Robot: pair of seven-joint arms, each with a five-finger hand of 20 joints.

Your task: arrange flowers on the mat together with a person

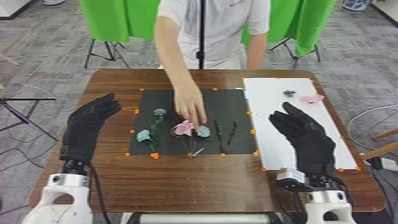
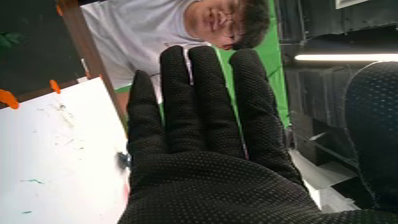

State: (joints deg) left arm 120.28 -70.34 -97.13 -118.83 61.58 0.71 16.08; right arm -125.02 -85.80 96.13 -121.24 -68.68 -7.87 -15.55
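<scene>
Left hand (image 1: 83,127), fingers half curled, and right hand (image 1: 311,142), fingers nearly straight, hold nothing; beyond, a person's hand (image 1: 188,102) seems to be settling the pink flower (image 1: 184,128) on the dark mat (image 1: 233,105); next, probably, fetching the loose pink bloom (image 1: 312,99) from the white sheet (image 1: 266,91)'s far end

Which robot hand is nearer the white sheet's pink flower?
Right. The right hand is over the sheet, near the flower; the left hand is left of the mat.
</scene>
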